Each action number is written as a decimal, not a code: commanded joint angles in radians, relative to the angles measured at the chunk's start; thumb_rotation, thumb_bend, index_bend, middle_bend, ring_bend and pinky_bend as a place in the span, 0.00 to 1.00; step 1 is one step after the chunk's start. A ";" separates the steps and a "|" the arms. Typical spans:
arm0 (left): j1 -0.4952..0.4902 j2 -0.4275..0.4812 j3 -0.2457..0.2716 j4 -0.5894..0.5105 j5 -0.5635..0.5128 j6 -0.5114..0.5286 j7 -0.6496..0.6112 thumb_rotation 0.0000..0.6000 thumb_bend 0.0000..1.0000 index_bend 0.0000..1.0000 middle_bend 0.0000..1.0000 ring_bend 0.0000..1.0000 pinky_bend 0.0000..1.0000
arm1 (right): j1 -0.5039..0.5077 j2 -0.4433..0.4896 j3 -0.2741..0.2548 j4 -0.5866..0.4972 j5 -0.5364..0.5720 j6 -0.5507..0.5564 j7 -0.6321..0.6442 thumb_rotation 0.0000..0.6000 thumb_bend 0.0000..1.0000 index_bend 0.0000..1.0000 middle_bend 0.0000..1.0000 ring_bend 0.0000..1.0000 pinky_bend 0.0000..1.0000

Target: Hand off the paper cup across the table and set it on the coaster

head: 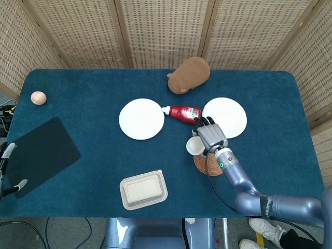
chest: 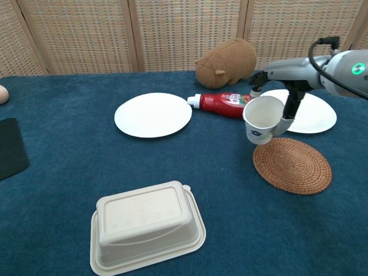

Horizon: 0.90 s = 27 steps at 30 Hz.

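My right hand (head: 209, 135) (chest: 283, 103) holds the white paper cup (chest: 261, 119) (head: 194, 147) in the air, tilted with its mouth toward the left. The cup hangs over the left edge of the round woven coaster (chest: 292, 164) (head: 212, 163), clear of it. The hand's fingers wrap the cup from the right side. In the head view the hand and forearm cover much of the coaster. My left hand appears only at the left edge of the head view.
A red ketchup bottle (chest: 223, 104) lies just behind the cup, between two white plates (chest: 152, 114) (chest: 313, 112). A brown plush toy (chest: 226, 55) sits at the back. A lidded takeaway box (chest: 146, 225) stands front left, a black mat (head: 39, 153) and an egg (head: 38, 97) far left.
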 commanded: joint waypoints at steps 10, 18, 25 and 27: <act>-0.001 0.009 0.003 -0.047 0.017 0.010 0.058 1.00 0.07 0.00 0.00 0.00 0.00 | -0.129 0.116 -0.052 -0.065 -0.103 -0.003 0.141 1.00 0.02 0.40 0.05 0.00 0.00; -0.002 0.010 0.002 -0.064 0.012 0.000 0.087 1.00 0.07 0.00 0.00 0.00 0.00 | -0.150 0.109 -0.043 -0.049 -0.152 -0.040 0.198 1.00 0.02 0.40 0.05 0.00 0.00; -0.005 0.010 0.002 -0.072 0.016 -0.002 0.097 1.00 0.07 0.00 0.00 0.00 0.00 | -0.163 0.096 -0.035 -0.027 -0.171 -0.074 0.244 1.00 0.02 0.40 0.05 0.00 0.00; -0.006 0.009 0.003 -0.074 0.018 -0.003 0.102 1.00 0.07 0.00 0.00 0.00 0.00 | -0.166 0.092 -0.035 -0.017 -0.177 -0.083 0.252 1.00 0.02 0.40 0.05 0.00 0.00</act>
